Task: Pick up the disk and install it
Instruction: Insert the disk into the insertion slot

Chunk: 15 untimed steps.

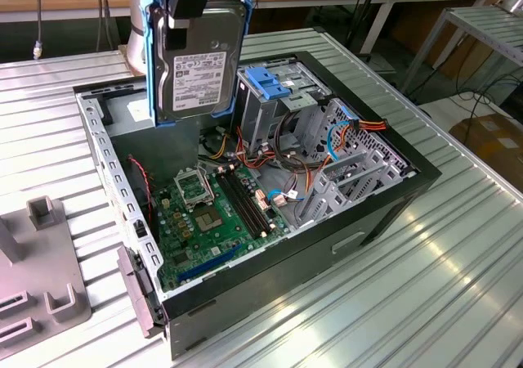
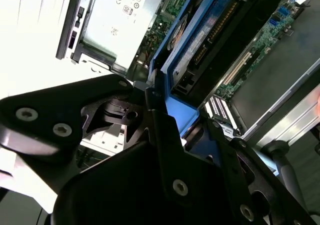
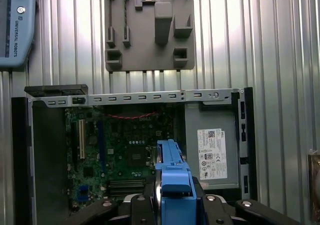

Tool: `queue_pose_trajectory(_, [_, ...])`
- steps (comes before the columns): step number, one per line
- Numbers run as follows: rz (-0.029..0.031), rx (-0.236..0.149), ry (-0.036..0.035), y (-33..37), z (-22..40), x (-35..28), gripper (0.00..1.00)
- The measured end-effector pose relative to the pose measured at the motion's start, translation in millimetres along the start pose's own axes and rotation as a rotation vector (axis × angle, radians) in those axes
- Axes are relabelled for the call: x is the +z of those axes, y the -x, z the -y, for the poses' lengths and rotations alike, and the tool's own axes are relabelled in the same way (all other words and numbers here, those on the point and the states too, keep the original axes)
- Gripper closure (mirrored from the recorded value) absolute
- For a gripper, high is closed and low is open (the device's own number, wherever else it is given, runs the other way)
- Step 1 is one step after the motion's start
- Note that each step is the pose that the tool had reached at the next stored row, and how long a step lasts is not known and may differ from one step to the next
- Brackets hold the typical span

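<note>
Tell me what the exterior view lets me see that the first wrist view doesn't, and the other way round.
The exterior view adds the disk's labelled flat face, held upright by the tool above the open computer case, plus the drive cage with its blue latch. The first wrist view adds a straight-down look, with the disk edge-on, and a blue handheld controller near the grey fixture block. Shared: the disk, the green motherboard, the case and the fixture block.
</note>
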<state>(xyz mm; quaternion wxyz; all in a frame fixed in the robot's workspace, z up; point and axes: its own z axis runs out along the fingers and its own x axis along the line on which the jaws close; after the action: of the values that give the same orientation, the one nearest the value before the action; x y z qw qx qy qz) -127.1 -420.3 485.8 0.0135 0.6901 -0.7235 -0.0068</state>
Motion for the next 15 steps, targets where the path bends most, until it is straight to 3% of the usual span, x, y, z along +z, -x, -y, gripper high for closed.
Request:
queue_pose_trajectory(6, [0.0002,0.0,-0.0001,-7.2,3.6,0.4,0.63])
queue_pose_trajectory(15, [-0.0001,0.0,0.0009,-13.0,21.8,0.7,0.63])
